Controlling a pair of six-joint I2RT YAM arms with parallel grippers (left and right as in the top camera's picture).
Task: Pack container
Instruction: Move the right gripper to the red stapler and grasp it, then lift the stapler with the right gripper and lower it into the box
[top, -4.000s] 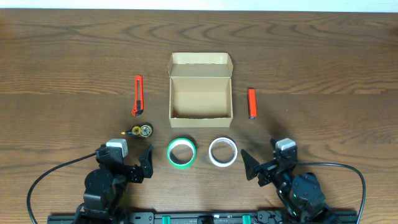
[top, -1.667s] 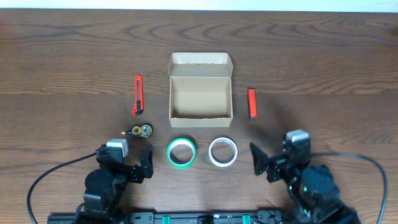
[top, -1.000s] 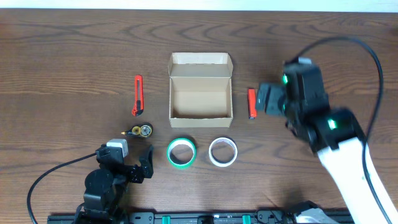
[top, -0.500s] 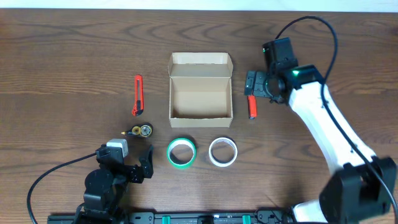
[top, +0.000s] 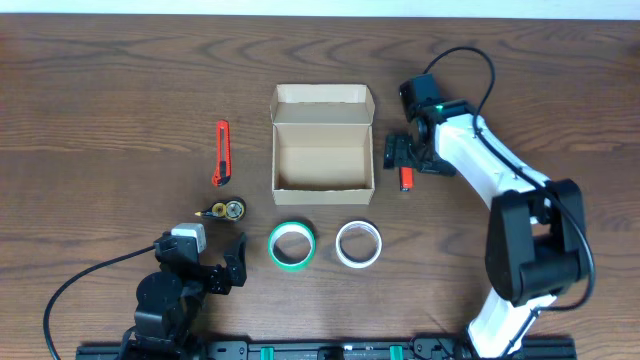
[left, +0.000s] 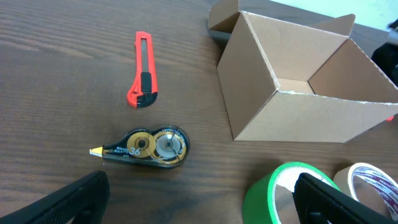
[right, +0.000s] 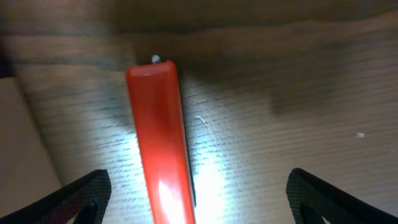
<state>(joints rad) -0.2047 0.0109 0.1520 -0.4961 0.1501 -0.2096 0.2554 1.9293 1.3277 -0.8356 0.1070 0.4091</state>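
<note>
On the dark wooden desk (top: 120, 90) an orange box cutter (top: 221, 153) is laid to the left of the container (top: 323, 150), and a correction tape dispenser (top: 226, 210) is seen just beyond the cutter's near end, closer to the robot. A green tape roll (top: 272, 250) and a white tape roll (top: 358, 264) are set side by side, close but apart, in front of the container's near wall. A red stick (top: 406, 181) is laid along the container's right side, near it but not touching. The right claw (top: 407, 160) is lowered over this stick with its jaws spread apart. In the right wrist view the stick is seen between the two fingers, touched by neither, and a tan wall of the container is glimpsed at the left edge. The container is placed at mid-desk, open at the top, with its lid flap folded back on the far side. It is found just to the left of the right claw. The left claw (left: 199, 208) is seen low at the near edge of the desk, jaws wide apart and clamped on nothing, with the green roll and the dispenser lying between it and the container. Counted in all: one container, two tape rolls, one cutter, one dispenser, one red stick, two claws.
</note>
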